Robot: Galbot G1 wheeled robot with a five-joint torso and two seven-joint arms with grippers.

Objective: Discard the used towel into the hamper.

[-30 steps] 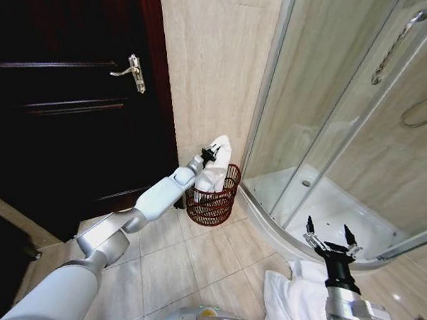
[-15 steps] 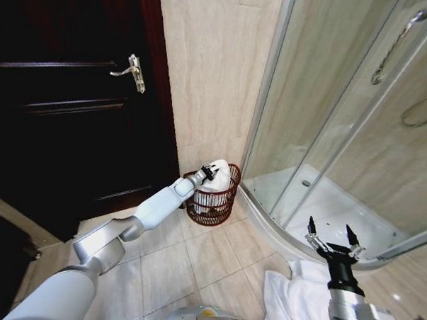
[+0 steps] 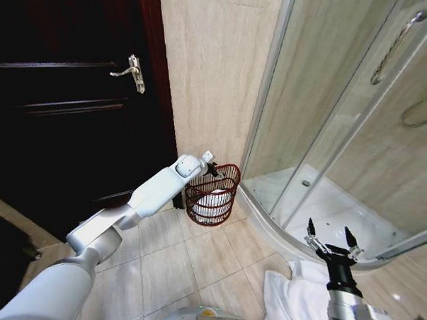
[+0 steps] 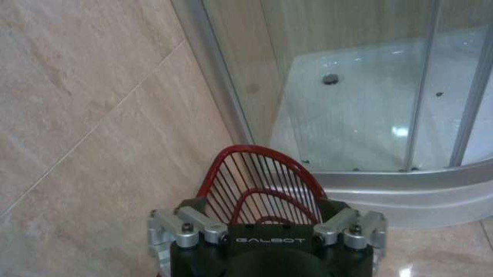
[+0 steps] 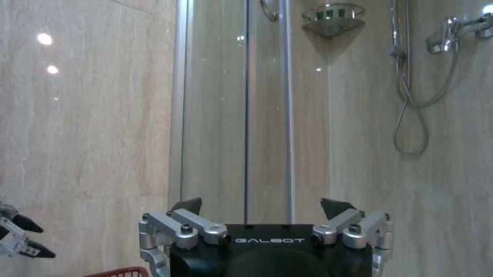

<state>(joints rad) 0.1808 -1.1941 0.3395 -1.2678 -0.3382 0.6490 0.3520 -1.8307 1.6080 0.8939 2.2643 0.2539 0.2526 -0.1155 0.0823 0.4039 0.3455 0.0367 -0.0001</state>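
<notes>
Looking down from my head, the towel that hung from my left pincer a second ago now lies inside the hamper; drop done. My left wrist view shows that pincer spread over the rim. My right pincer waits, spread.

The hamper sits mid-frame, hemmed between the dark door and shower enclosure; floor tiles below lie open.

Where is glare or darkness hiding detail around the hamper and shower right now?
Head view: the door is almost black, panels barely readable; the hamper and the white towel inside it are evenly lit. Left wrist view: a bright spot on the shower tray, but the hamper's ribs stay crisp. Right wrist view: two lamp reflections on the wall tile.
</notes>
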